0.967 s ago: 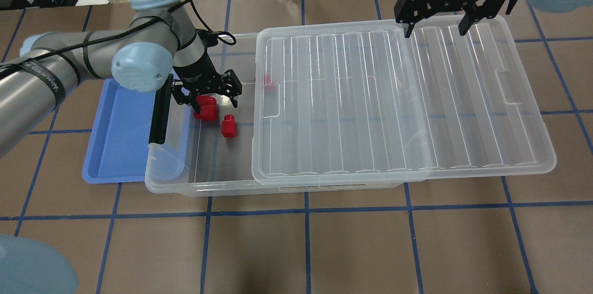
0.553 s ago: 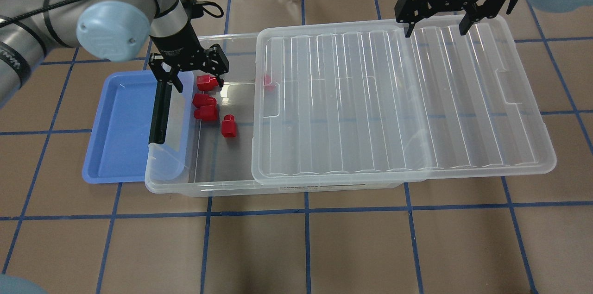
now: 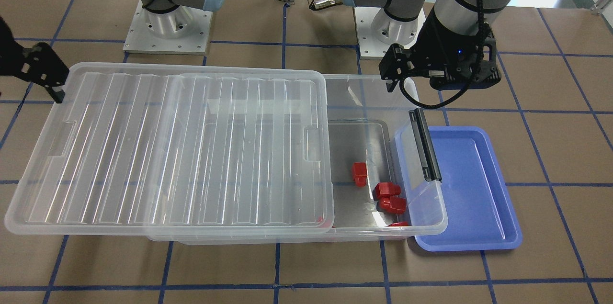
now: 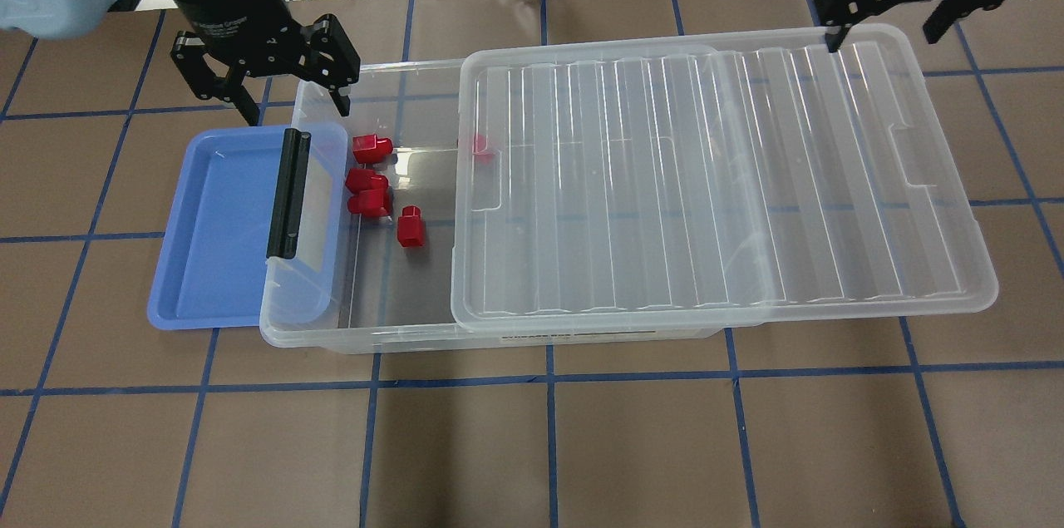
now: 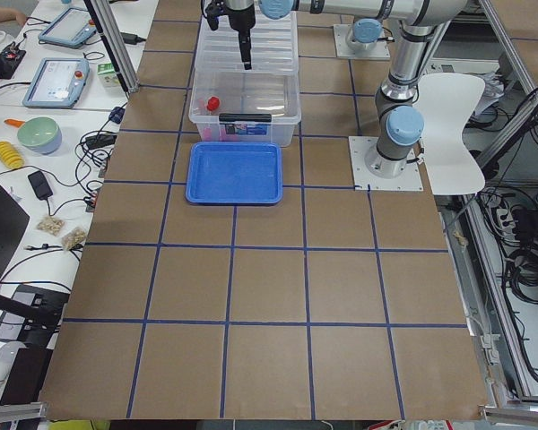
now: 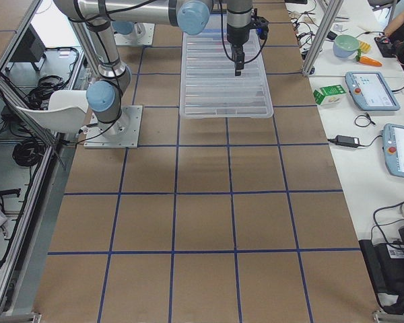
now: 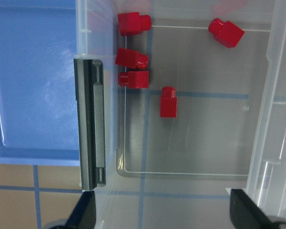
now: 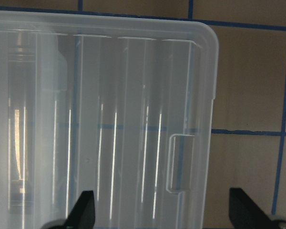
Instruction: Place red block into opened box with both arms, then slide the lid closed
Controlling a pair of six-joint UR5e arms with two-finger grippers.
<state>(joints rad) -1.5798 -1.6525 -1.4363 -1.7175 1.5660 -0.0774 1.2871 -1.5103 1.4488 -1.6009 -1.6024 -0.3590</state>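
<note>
Left gripper [image 4: 296,112] hung empty, jaws spread wide, high above the middle of the box's depth at the end that carries the black clip handle [image 4: 287,195]. Far below it, and a little farther from the robot, the red block [image 4: 370,148] lay on its side on the box floor, close to the far wall. Four other red blocks [image 4: 411,227] lay on the same floor, further toward the robot and toward the right gripper. One of them sat beneath the edge of the lid [image 4: 723,179].

The lid rested on the box, shifted toward the right gripper [image 4: 881,37] and overhanging that end, so the part under the left gripper was uncovered. Right gripper, jaws also wide and holding nothing, moved high above the lid's outer end. No finger touched the rim. A blue tray [image 4: 208,229] lay on the desk [image 4: 549,445] on the left gripper's outer side, against the box's handle end.
</note>
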